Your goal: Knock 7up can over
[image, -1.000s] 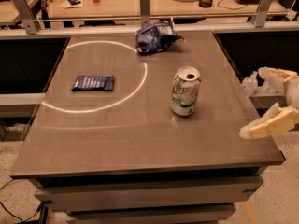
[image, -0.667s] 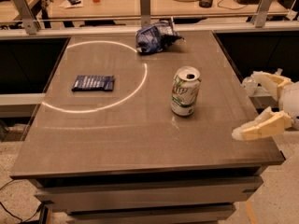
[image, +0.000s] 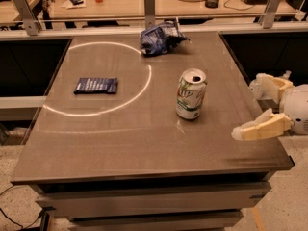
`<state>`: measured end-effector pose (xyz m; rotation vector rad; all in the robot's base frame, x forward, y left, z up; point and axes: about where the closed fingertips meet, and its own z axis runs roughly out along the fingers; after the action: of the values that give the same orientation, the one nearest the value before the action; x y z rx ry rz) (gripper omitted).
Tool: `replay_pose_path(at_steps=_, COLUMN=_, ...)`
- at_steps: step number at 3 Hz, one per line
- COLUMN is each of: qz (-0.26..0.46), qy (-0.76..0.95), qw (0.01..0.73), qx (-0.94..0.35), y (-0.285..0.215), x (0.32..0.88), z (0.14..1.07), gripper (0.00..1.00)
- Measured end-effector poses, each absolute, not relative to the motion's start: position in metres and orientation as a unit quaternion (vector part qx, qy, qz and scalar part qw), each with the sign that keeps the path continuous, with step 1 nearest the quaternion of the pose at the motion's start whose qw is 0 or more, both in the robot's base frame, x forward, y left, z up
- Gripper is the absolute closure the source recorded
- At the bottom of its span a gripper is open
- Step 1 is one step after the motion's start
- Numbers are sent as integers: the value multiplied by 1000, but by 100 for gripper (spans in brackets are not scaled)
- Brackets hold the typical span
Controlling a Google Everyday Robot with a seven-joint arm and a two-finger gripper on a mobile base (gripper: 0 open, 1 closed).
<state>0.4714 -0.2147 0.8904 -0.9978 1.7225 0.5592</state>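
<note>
Probably light, slick 7up can (image: 191, 94), upright: shove high on its side. Right of can, apart: gripper (image: 245, 109), spread wide.

The robot's pale two-finger gripper (image: 244, 109) at the right edge of the grey-brown tabletop (image: 144, 138), near its front corner. Two blunt, cream-coloured wedge-shaped fingers (image: 263, 127), spread well apart, project from a smooth, rounded white wrist housing (image: 297, 108). The farther finger looks paler, almost whitish, toward its tip.
</note>
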Motion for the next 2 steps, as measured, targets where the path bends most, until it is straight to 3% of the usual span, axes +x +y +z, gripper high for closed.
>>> replay_pose_path(at_steps=2, qz=264, qy=699, qw=535, qx=-395, y=-192, x=485, z=895, gripper=0)
